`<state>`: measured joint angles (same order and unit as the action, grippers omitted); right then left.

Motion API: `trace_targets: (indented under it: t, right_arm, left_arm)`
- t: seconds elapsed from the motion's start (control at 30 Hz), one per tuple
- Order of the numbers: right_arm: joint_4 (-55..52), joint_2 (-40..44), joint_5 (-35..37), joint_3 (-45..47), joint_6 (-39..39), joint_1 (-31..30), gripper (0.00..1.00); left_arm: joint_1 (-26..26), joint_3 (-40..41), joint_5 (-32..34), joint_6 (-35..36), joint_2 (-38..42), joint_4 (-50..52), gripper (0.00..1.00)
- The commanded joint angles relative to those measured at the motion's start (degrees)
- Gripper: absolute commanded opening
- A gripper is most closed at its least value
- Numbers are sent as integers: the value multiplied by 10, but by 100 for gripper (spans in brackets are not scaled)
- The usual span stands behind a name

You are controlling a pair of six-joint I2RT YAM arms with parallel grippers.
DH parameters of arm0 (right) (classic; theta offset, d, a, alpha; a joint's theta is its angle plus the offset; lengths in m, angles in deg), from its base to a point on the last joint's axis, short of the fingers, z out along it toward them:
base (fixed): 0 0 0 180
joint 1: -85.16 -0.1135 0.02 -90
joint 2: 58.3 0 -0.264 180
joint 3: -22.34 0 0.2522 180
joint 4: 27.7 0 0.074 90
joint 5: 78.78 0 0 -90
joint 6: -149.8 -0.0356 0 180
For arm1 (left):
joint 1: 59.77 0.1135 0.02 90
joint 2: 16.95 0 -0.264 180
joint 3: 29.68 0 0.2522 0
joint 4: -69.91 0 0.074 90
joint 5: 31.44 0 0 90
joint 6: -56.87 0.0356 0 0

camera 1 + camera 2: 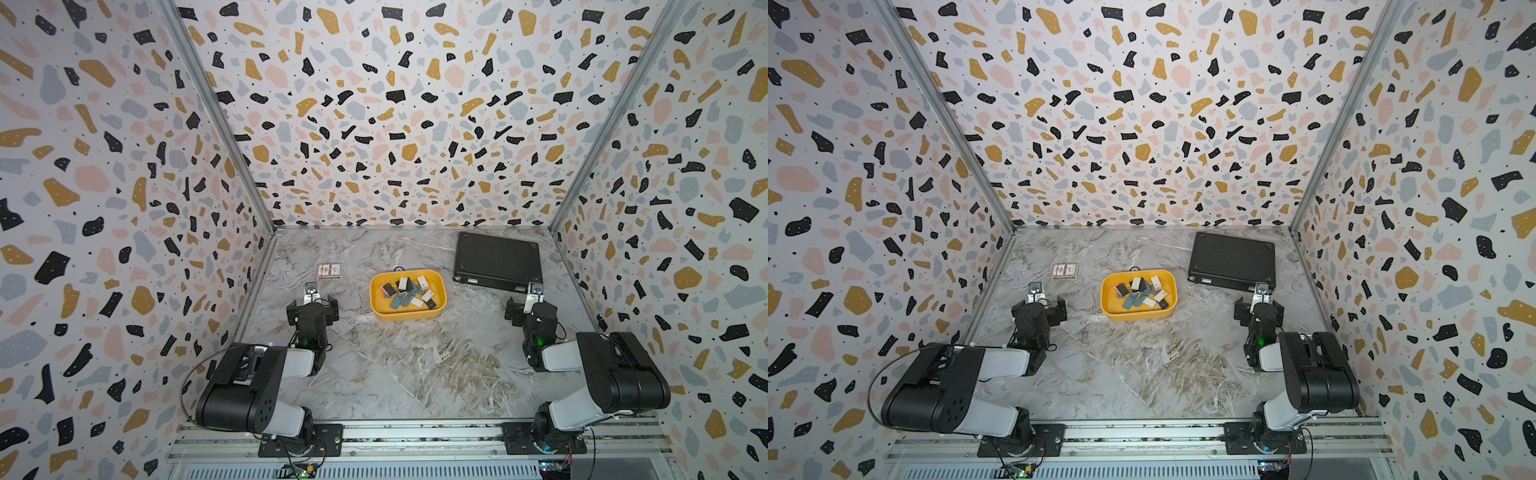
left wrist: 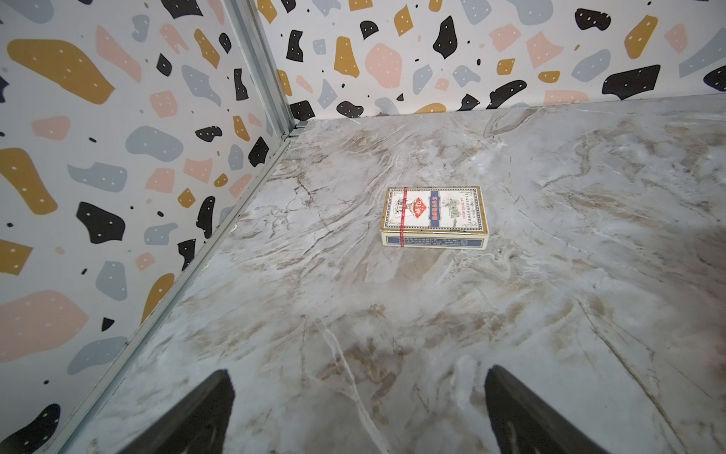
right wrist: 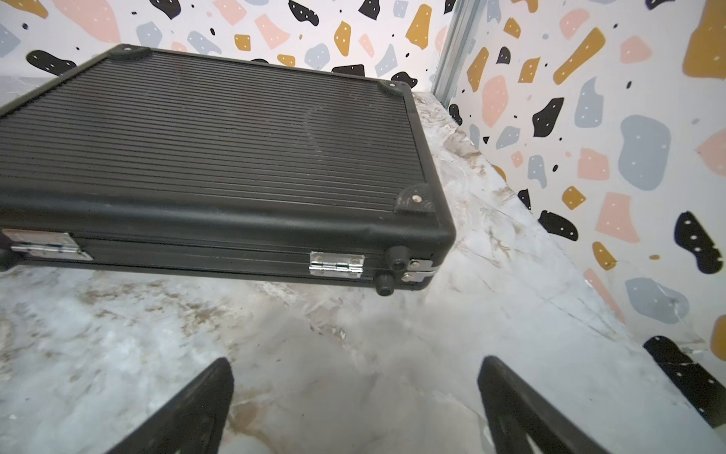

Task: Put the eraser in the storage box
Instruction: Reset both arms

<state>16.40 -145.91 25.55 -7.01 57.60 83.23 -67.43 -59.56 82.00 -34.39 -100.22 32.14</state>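
Observation:
The yellow storage box [image 1: 407, 316] [image 1: 1138, 316] sits mid-table, a shallow open tub. Several small erasers [image 1: 422, 282] [image 1: 1155, 282], white, black and grey-blue, lie piled inside it; the only erasers I see are in there. My left gripper [image 1: 312, 308] [image 1: 1039, 309] [image 2: 357, 373] hovers left of the box, open and empty over bare marble. To the right of the box my right gripper [image 1: 531, 309] [image 1: 1258, 309] [image 3: 355, 363] is also open, with nothing between its fingers. Neither wrist view shows the box.
A printed card pack [image 1: 329, 271] [image 2: 434, 216] lies at the back left, ahead of the left gripper. A flat black ribbed case [image 1: 498, 259] [image 3: 216, 149] with metal hinges lies at the back right, just ahead of the right gripper. Patterned walls enclose the table on three sides.

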Motion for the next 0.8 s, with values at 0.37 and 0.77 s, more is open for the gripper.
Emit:
trace_targets:
  t: [0.37,0.77]
  right_arm:
    - [52,6,-23,16,9,0,100]
    - [40,14,-54,16,19,0,100]
  left_arm:
    - [2,-5,6,-5,7,-20,99]
    - [2,-5,6,-4,7,-20,100]
